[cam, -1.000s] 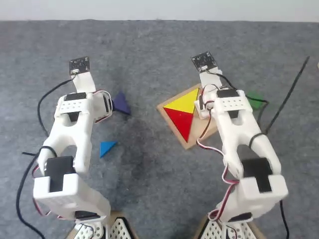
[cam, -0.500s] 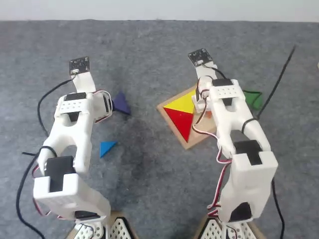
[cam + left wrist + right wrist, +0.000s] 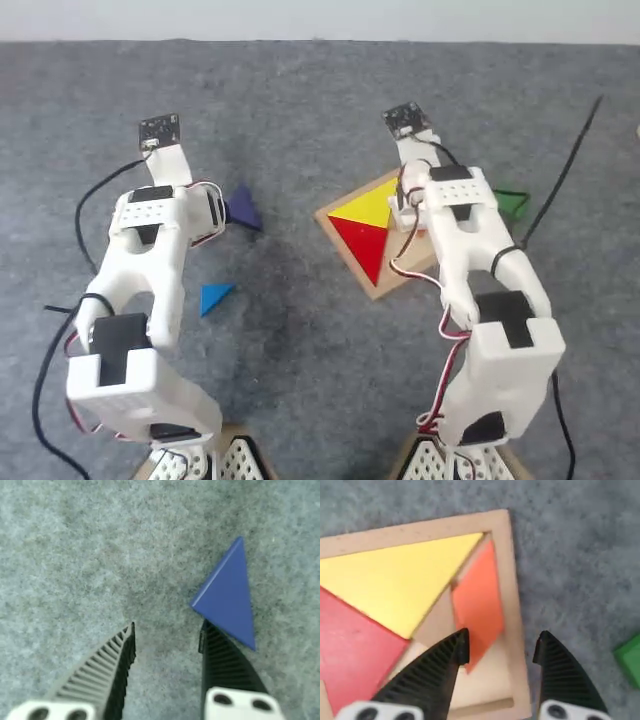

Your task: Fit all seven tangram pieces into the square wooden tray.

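Hovering right end effector (image 3: 503, 632) released over orange parallelogram (image 3: 477, 605) (long axis along tray (image 3: 516, 605) rim).

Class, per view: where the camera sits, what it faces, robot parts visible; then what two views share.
High: fixed overhead, facing down at the table; both arms.
Left wrist: on that wrist, facing a blue triangle; left gripper.
Right wrist: on that wrist, facing the tray; right gripper.
Shared: high and right wrist show the tray.
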